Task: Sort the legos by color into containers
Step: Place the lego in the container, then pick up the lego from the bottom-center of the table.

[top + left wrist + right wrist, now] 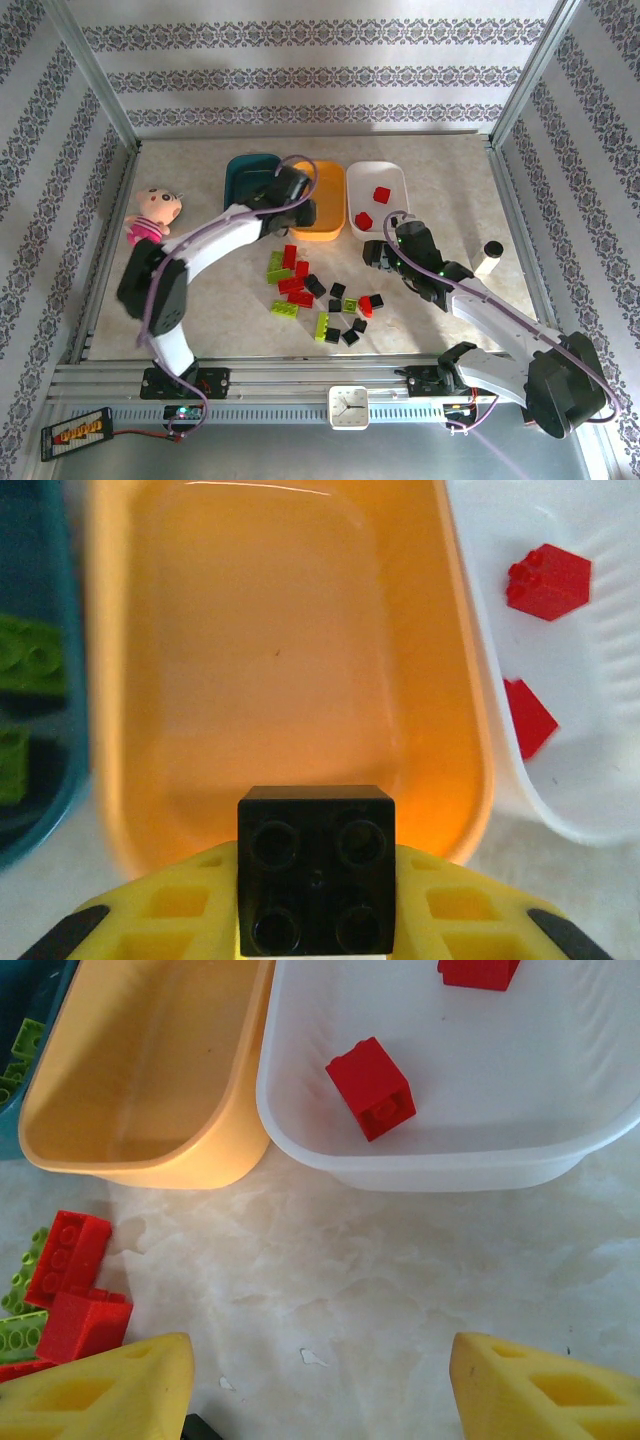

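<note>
Surface: A pale marbled table (215,315) is sitting inside walls of striped, patterned wallpaper.
Containers: The dark teal tub (240,172), the orange tub (335,172) and the white tub (400,172) are standing side by side at the far middle, with teal on the left and white on the right.
Left gripper: The left gripper (315,920) is hovering over the near rim of the orange tub, clenching a black lego (315,860) between its yellow fingers (150,910).
Right gripper: The right gripper (320,1400) is hanging spread wide and empty over bare table, just on the near side of the white tub.
Sorted: Two red legos (371,1087) are lying in the white tub, and green legos (28,655) are lying in the teal tub.
Loose legos: Green, red and black loose legos (297,287) are lying scattered on the table nearer than the tubs, between the two arms.
Others: A pink plush doll (152,213) is lying at the left, and a small white cylinder (490,258) is standing at the right.
</note>
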Tool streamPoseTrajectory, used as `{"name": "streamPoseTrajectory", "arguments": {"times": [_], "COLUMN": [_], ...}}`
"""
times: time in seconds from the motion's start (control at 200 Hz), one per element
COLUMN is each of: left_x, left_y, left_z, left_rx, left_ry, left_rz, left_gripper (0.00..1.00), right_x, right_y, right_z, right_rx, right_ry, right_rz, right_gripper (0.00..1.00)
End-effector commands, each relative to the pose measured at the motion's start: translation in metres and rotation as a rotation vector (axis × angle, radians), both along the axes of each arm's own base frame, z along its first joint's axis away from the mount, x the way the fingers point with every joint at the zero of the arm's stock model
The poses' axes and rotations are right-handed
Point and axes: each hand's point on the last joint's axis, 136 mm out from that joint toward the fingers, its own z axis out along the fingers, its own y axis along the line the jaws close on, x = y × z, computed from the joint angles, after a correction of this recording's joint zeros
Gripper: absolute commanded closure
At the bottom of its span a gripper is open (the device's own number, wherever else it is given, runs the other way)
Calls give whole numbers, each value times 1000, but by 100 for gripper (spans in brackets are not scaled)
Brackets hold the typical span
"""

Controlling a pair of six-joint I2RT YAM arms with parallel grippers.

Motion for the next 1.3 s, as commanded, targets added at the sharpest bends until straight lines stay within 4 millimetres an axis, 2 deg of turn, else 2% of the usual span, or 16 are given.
{"name": "streamPoseTrajectory", "arguments": {"times": [0.0, 0.115, 0.225, 0.335, 0.48, 0.57, 0.635, 0.77, 0.899, 1.009, 1.139, 1.294], "left_x": [30, 50, 63, 70, 65, 47, 25, -29, -84, -120, -151, -172], "left_y": [-6, -10, -13, -22, -28, -29, -27, -15, 3, 25, 52, 77], "left_z": [-16, -43, -51, -36, -1, 28, 41, 48, 27, 7, -6, -8], "left_rx": [45, 75, 73, 32, -41, -118, -172, -270, -326, -323, -322, -308], "left_ry": [18, 65, 76, 49, 7, -47, -76, -102, -78, -54, -54, -76], "left_rz": [-22, -10, 0, -5, -27, -48, -63, -85, -82, -51, -9, 27], "left_gripper": [78, 74, 56, 39, 28, 22, 18, 13, 4, 2, 0, 0], "right_x": [-5, -11, -17, -21, -26, -32, -38, -54, -70, -88, -112, -131], "right_y": [-4, -5, -6, -5, -4, -5, -5, -8, -2, 8, 13, 19], "right_z": [-10, -15, -19, -20, -22, -25, -31, -48, -58, -63, -70, -76], "right_rx": [2, 4, 1, 5, 13, 5, 6, -13, -17, -42, -34, -20], "right_ry": [27, 37, 50, 61, 82, 103, 133, 198, 245, 296, 345, 385], "right_rz": [-4, 5, 12, 20, 32, 31, 29, 19, 53, 106, 117, 136], "right_gripper": [32, 32, 31, 30, 30, 30, 31, 36, 37, 40, 40, 42]}}
